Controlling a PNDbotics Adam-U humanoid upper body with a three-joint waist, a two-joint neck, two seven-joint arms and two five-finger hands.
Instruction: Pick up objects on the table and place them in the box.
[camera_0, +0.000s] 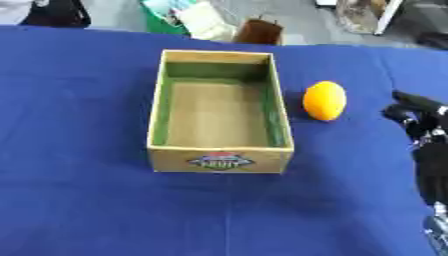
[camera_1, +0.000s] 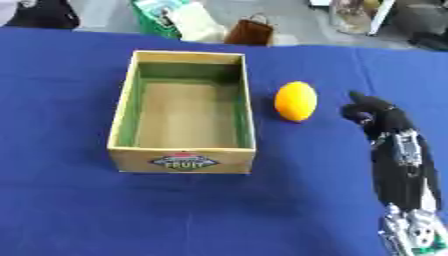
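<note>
We see a big table with a blue cloth (camera_0: 79, 200) over it. In the middle sits a box (camera_1: 184, 161). It is made of wood, light tan outside and green on its inner walls, with a small picture label on the front wall that faces us. The box is open on top, and only its brown floor shows inside.

Just to the right of the box lies an orange fruit (camera_1: 296, 101), round like a ball, maybe an orange. It rests on the cloth, close to the box but not touching it.

Our right hand (camera_1: 372, 112) comes in from the right side, near the fruit but apart from it. Its dark fingers look bent and bunched up, and they hold nothing.

We cannot see our left hand at all.
</note>
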